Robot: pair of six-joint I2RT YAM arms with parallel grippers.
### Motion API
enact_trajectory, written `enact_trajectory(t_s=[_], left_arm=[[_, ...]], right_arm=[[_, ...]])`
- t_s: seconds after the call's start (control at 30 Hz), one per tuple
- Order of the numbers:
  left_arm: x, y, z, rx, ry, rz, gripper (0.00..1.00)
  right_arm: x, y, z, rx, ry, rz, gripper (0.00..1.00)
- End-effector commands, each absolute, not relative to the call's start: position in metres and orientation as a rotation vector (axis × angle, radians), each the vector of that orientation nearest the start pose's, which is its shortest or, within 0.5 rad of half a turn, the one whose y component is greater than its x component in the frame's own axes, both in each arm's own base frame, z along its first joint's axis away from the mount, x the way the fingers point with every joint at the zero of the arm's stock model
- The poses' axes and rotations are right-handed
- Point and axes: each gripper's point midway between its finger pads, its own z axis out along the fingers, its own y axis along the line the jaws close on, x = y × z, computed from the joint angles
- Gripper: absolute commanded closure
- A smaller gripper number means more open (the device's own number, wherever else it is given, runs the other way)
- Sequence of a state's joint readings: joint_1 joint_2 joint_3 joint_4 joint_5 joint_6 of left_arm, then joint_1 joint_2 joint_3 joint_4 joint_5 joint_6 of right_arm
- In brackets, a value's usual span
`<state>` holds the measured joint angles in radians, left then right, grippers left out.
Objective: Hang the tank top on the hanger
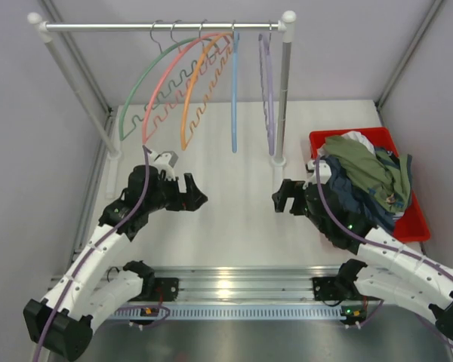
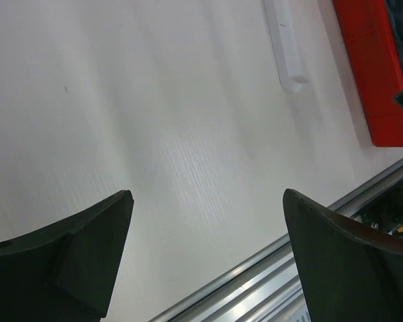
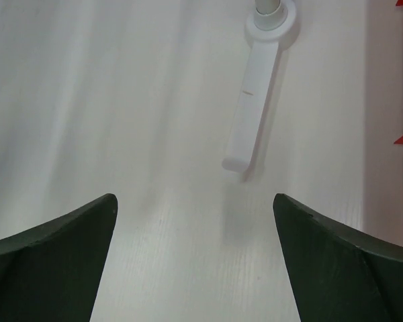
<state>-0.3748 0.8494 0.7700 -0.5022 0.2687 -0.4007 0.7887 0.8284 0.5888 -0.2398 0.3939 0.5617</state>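
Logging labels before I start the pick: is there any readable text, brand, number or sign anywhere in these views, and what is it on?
No readable text in any view.
The tank top in the red bin: no print legible from above.
The hangers, including the green hanger: no markings visible.

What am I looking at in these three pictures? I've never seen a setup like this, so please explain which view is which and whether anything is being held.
The wide picture looks down on two robot arms bolted to a table. The left gripper and right gripper hover open over the bare table, holding nothing. The other two pictures come from cameras on each wrist, showing dark fingers above the surface. At the back a rail carries hangers, including the green hanger. On the right, a red bin holds clothes, with the olive tank top on top.
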Motion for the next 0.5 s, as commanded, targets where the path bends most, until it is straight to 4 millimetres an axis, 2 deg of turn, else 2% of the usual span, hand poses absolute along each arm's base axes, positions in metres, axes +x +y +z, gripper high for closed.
enact_trajectory(t_s=[0.0,0.17,0.27,0.3,0.33,0.4,0.47], left_arm=[[0.226,-0.165,0.195,0.095,2.223,-0.777,0.01],[0.22,-0.17,0.195,0.003,2.2,-0.843,0.01],[0.216,-0.175,0.189,-0.03,2.195,-0.866,0.02],[0.214,-0.176,0.183,-0.032,2.206,-0.867,0.02],[0.212,-0.178,0.182,-0.048,2.206,-0.875,0.02],[0.209,-0.185,0.177,-0.036,2.206,-0.872,0.02],[0.205,-0.194,0.175,-0.02,2.206,-0.885,0.01]], right_arm=[[0.241,0.172,0.178,0.031,2.036,0.453,0.0],[0.238,0.172,0.18,0.001,2.105,0.414,0.0],[0.237,0.174,0.189,-0.025,2.116,0.418,0.0],[0.239,0.174,0.2,-0.018,2.105,0.418,0.0],[0.24,0.166,0.196,-0.005,2.142,0.376,0.0],[0.244,0.16,0.213,0.017,2.136,0.364,0.0],[0.248,0.14,0.213,0.064,2.171,0.286,0.0]])
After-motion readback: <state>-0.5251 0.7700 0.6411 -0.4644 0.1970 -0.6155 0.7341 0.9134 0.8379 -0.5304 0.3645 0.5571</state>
